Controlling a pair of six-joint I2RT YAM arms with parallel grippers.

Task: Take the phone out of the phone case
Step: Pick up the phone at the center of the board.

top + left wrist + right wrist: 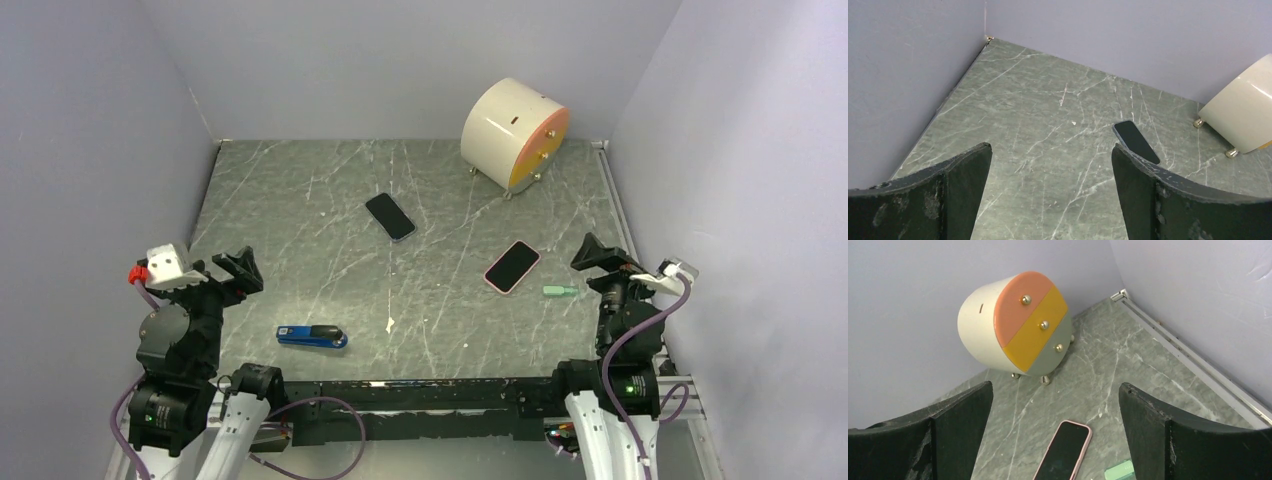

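Left gripper (1052, 155) wide open, holding nothing. Pink-cased phone (512, 266) lies flat on the surface (300, 200), screen up, right of centre. Its long axis is diagonal, near-left to far-right. Right gripper (1055, 387) raised well above the surface, off to the phone's right, wide open, holding nothing.

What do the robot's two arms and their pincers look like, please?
The left arm and right arm are mostly black, with white lower links and grey-purple cables. The left pincer and right pincer have broad, curved matte-black fingers with scuffed edges. A white camera block sits on each wrist; the left one has a red part beside it.
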